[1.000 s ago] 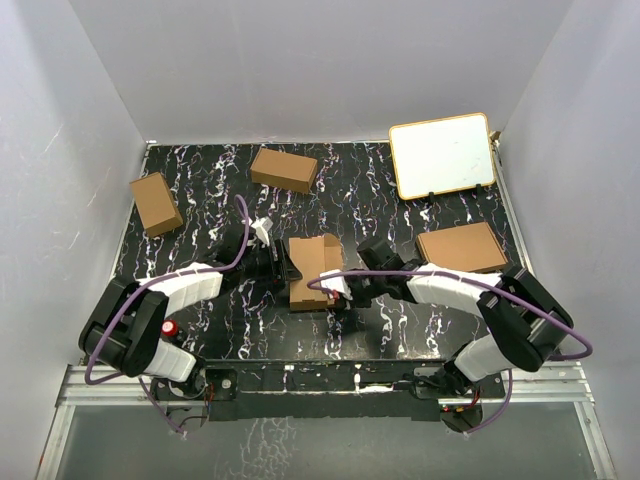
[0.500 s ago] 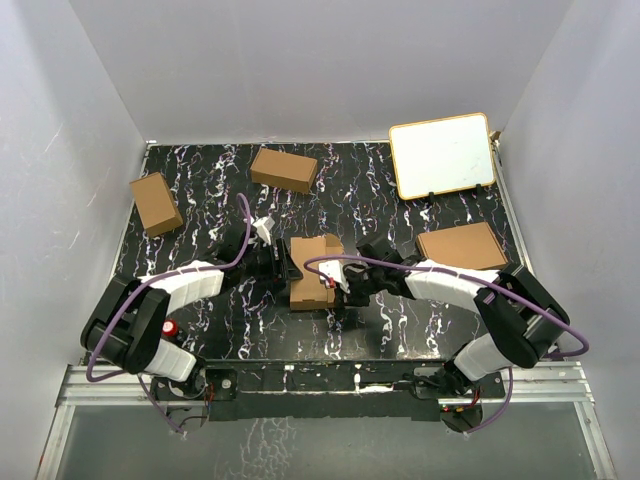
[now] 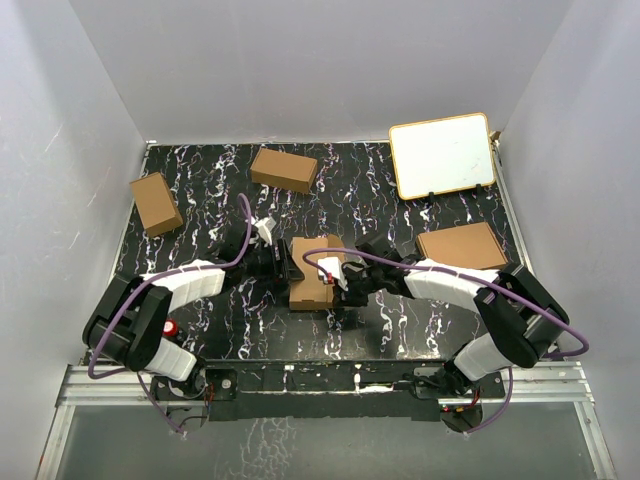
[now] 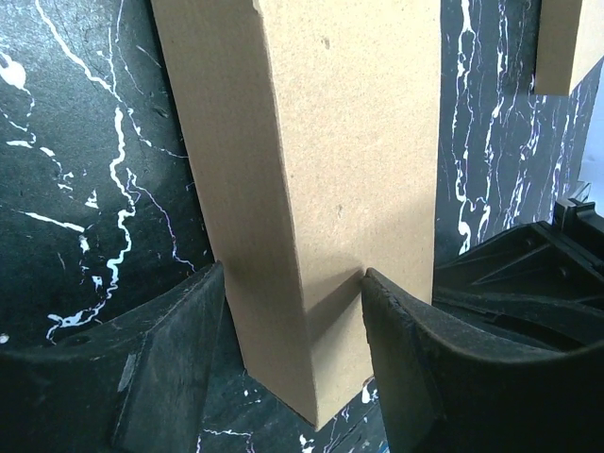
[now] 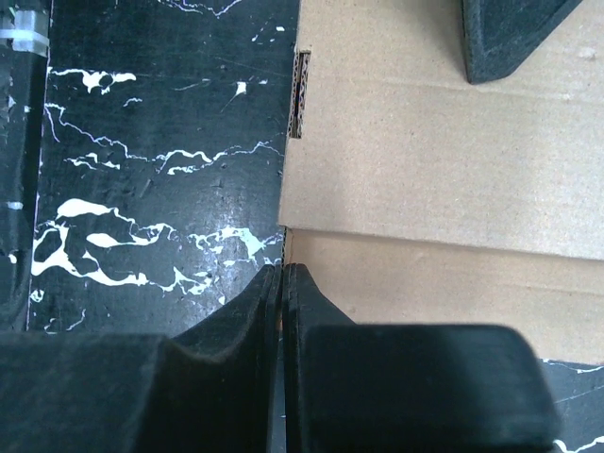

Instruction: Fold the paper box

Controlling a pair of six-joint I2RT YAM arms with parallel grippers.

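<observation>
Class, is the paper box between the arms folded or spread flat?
Folded: the paper box shows two faces meeting along a crease.

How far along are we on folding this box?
Done: the paper box already forms a slim carton with a creased corner, not a flat sheet. In hand: the left jaws grip its two sides; the shut right jaws sit at its edge by a seam. Left: that seam looks not yet flush, so probably closing that end.
</observation>
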